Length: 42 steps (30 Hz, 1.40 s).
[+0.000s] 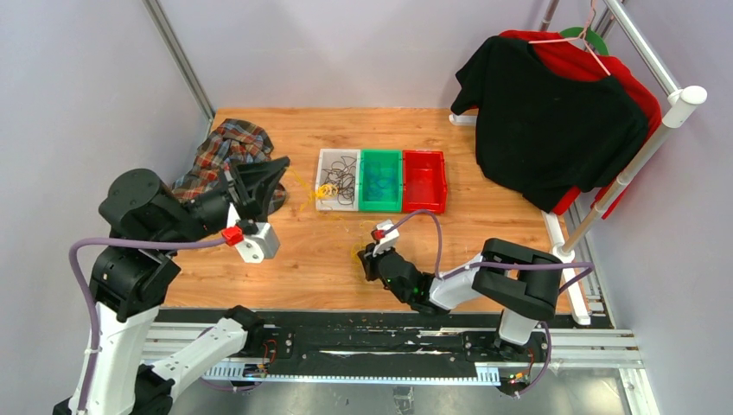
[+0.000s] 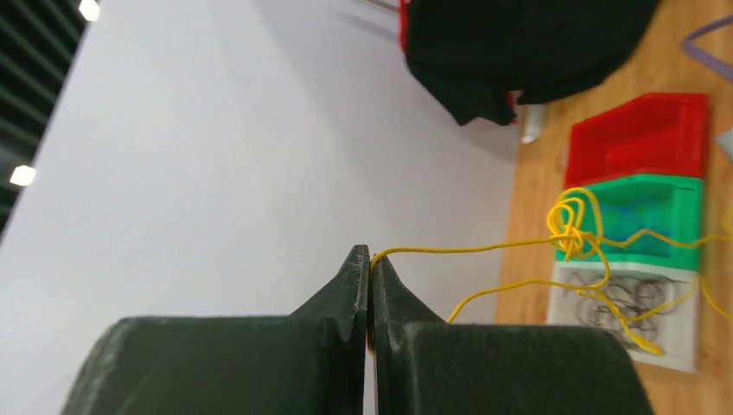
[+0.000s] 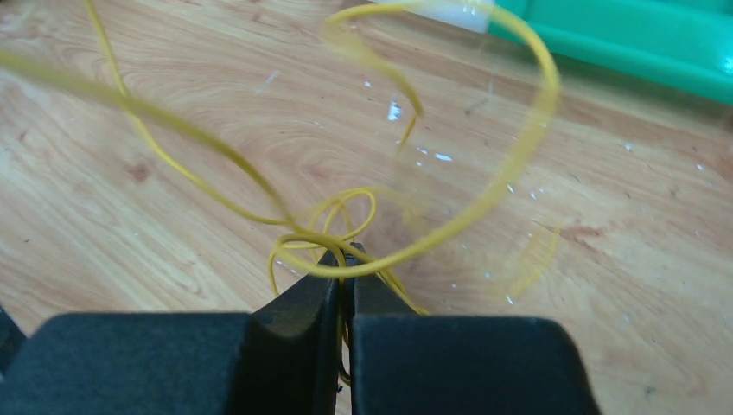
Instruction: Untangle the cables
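My left gripper (image 1: 282, 166) hangs raised over the left of the table, shut on one end of a yellow cable (image 2: 484, 249). That cable runs out to a yellow knot (image 2: 570, 229) hanging over the bins. In the top view the yellow tangle (image 1: 325, 190) shows at the white bin (image 1: 323, 164), which holds dark cables (image 1: 344, 177). Blue cables (image 1: 380, 181) lie in the green bin (image 1: 381, 156). My right gripper (image 1: 363, 258) is down at the tabletop, shut on a bunch of yellow cable loops (image 3: 346, 220). A large yellow loop (image 3: 510, 164) arcs blurred above them.
A red bin (image 1: 424, 180) stands to the right of the green one. A plaid cloth (image 1: 226, 149) lies at the back left, behind my left arm. A black shirt (image 1: 553, 130) and a red one hang on a white rack (image 1: 640, 160) at the right.
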{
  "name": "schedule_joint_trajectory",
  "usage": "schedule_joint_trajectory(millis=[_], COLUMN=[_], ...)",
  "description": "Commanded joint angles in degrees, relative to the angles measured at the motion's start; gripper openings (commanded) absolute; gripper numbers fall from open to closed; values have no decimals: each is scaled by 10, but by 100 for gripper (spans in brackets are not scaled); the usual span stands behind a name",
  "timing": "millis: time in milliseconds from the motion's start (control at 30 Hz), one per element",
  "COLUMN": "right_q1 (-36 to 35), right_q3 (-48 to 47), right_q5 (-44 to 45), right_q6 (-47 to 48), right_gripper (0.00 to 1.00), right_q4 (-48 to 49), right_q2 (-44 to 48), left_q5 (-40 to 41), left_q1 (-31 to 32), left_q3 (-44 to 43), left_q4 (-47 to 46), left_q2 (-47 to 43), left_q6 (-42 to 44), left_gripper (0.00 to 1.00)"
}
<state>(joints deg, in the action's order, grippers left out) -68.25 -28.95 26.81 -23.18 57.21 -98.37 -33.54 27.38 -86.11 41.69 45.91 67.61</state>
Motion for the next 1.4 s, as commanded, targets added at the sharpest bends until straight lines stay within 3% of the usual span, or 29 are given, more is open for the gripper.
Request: schedule_joint_trajectory(millis=[0, 133, 267, 433, 700, 800, 967, 1033, 1133, 1233, 1367], right_q1=[-13, -20, -19, -20, -19, -18, -17, -16, -16, -16, -15], right_q3=[16, 15, 6, 11, 9, 15, 30, 39, 31, 3, -44], right_q5=[75, 124, 161, 158, 159, 159, 162, 153, 124, 84, 15], right_q6=[-60, -70, -92, -105, -138, -136, -117, -84, -6, 72, 135], right_gripper=[1, 0, 1, 1, 1, 1, 2, 12, 43, 64, 70], right_q4=[-43, -93, -176, -173, -185, -179, -177, -151, -128, -158, -246], right_q2=[7, 37, 70, 69, 50, 53, 90, 105, 149, 219, 319], left_q5=[66, 94, 195, 304, 335, 300, 278, 287, 207, 128, 56], left_q1=[4, 4, 4, 4, 4, 4, 4, 4, 4, 5, 4], left_q3=[-18, -36, -4, -133, -327, -362, -290, -300, -325, -249, -166], left_q4=[-150, -190, -386, -474, -516, -443, -454, -433, -284, -243, -161], left_q2=[11, 25, 32, 119, 229, 237, 200, 205, 197, 150, 97], left_q6=[-39, -36, -32, -24, -43, -73, -78, -107, -104, -105, -80], left_gripper=[1, 1, 0, 1, 0, 0, 0, 0, 1, 1, 0])
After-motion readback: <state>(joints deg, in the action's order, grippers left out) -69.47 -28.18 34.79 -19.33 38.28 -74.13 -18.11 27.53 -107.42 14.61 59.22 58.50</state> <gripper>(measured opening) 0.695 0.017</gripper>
